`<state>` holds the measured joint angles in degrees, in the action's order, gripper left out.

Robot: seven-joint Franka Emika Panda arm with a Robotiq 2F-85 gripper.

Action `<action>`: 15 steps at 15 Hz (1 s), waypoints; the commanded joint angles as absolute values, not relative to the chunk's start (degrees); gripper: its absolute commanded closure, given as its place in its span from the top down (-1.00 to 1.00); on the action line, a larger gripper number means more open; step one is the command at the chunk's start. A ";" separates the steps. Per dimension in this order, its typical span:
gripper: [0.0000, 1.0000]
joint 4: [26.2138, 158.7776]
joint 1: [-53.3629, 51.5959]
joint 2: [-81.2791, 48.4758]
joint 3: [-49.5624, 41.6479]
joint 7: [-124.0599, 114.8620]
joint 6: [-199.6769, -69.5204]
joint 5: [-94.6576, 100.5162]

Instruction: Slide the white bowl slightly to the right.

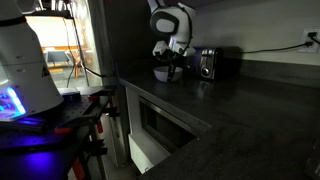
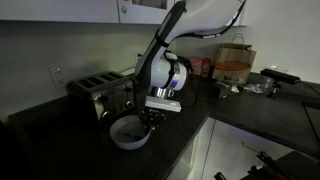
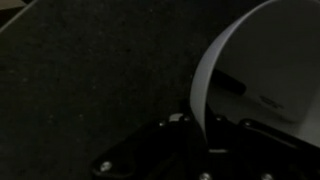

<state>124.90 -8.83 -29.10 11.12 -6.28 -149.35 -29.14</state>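
Note:
The white bowl sits on the dark counter in front of the toaster; it also shows in an exterior view and fills the right of the wrist view. My gripper reaches down onto the bowl's rim on the side away from the toaster, and it shows over the bowl in an exterior view. In the wrist view the bowl's white rim runs down between my two fingers, which close on it. The bowl rests on the counter.
A black-and-silver toaster stands right behind the bowl against the wall, also seen in an exterior view. A brown bag and small items lie on the far counter. The counter edge drops off nearby.

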 commanded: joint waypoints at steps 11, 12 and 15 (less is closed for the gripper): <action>-0.96 131.38 -0.54 -22.62 2.30 -11.40 -156.85 -28.80; -0.96 132.17 0.13 -22.11 2.20 -11.05 -156.63 -28.86; -0.96 134.48 1.77 -20.81 2.42 -10.68 -155.95 -29.57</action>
